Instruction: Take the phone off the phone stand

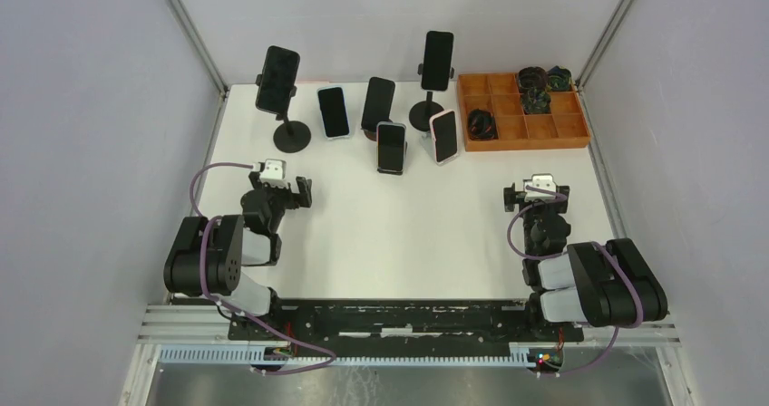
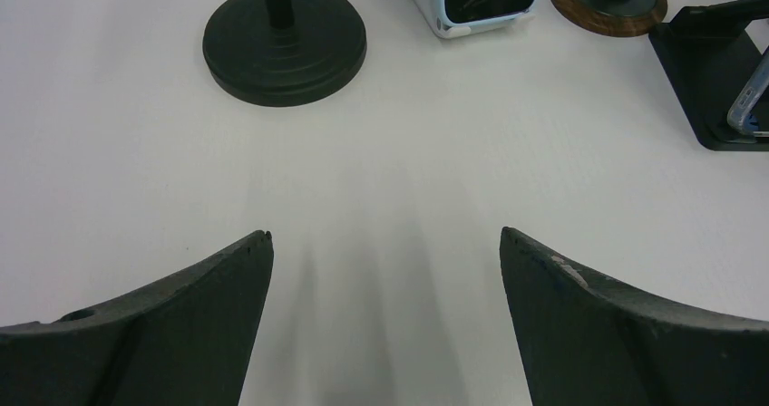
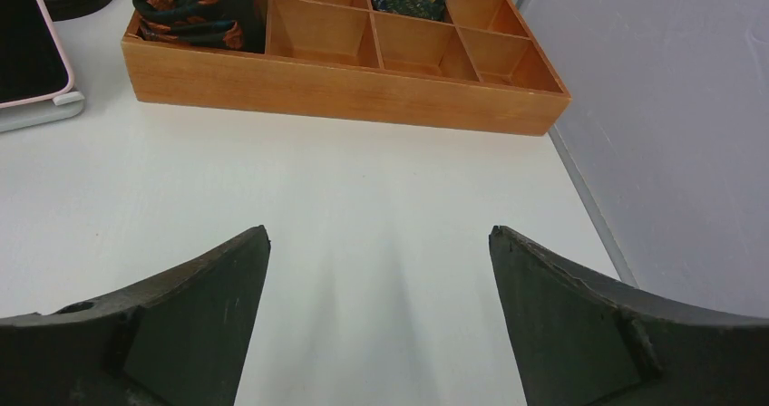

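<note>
White table (image 1: pixel 408 234), overhead: phone (image 1: pixel 391 146) leans on its phone stand (image 1: pixel 391 171) at 12 o'clock. Left wrist: left gripper (image 2: pixel 385 243) released, empty; round base (image 2: pixel 284 43) at 11 o'clock, pole cut off. Right wrist: right gripper (image 3: pixel 379 238) released, empty; wooden tray (image 3: pixel 345 84) at 12 o'clock, contents partly cropped.

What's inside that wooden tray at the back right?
One bundle of coiled bands in the tray's near-left compartment, more bundles far right. Other compartments look empty; whatever lies under the bundles is hidden.
</note>
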Tool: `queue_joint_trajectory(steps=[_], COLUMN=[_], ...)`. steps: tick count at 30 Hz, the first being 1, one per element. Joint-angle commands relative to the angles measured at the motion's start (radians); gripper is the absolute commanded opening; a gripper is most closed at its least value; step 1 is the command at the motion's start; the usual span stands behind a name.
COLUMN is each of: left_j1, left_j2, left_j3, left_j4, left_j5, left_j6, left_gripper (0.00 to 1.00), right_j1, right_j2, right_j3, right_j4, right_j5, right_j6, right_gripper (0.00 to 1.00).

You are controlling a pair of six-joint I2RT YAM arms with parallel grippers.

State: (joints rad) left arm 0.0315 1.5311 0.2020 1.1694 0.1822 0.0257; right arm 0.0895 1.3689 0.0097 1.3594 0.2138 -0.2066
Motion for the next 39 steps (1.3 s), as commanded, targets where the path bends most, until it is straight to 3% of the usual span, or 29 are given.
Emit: queue_joint_trajectory(steps=[1,7,9,13,16,17,20,24,31,35,39], left_j1=[0.002,0.003,0.003,0.02,0.04,0.049,0.086,0.107,0.166,0.201,0.205], left_j2=[0.0,-0.001,0.003,-0.002,-0.043,-0.069,-0.179,-0.302,-0.429,-0.495,-0.495], left_j3=[0.017,0.017,0.023,0.025,0.032,0.043,0.158,0.316,0.503,0.588,0.684], left_j4=[0.047,0.044,0.041,0.04,0.002,-0.037,-0.386,-0.808,-1.347,-1.572,-1.721], left_j5=[-0.013,-0.014,-0.004,0.01,0.034,0.058,0.134,0.229,0.403,0.523,0.582], left_j6=[-0.003,-0.003,-0.003,-0.022,-0.021,-0.035,-0.008,0.08,0.188,0.262,0.291], left_gripper=[1.0,1.0,1.0,1.0,1.0,1.0,1.0,0.99,0.97,0.97,0.96], right_j1=[-0.004,-0.005,-0.004,-0.006,-0.006,-0.004,-0.021,-0.057,-0.036,-0.035,-0.031], right_j2=[-0.006,-0.009,-0.056,-0.173,-0.192,-0.194,-0.213,-0.238,-0.124,0.049,0.194], right_j3=[-0.09,-0.085,-0.049,0.198,0.353,0.384,0.452,0.48,0.663,0.898,1.081], right_j4=[0.026,0.026,-0.059,-0.577,-0.784,-0.835,-0.984,-1.053,-1.04,-1.102,-1.136], right_j5=[-0.013,0.02,0.082,0.162,0.117,0.17,0.251,0.051,-0.383,-0.645,-0.805], right_j6=[0.004,0.013,0.044,0.127,0.197,0.282,0.546,0.594,0.453,0.383,0.35], right_gripper=[0.98,0.98,0.98,0.98,0.98,0.98,0.98,0.98,0.98,0.98,0.98])
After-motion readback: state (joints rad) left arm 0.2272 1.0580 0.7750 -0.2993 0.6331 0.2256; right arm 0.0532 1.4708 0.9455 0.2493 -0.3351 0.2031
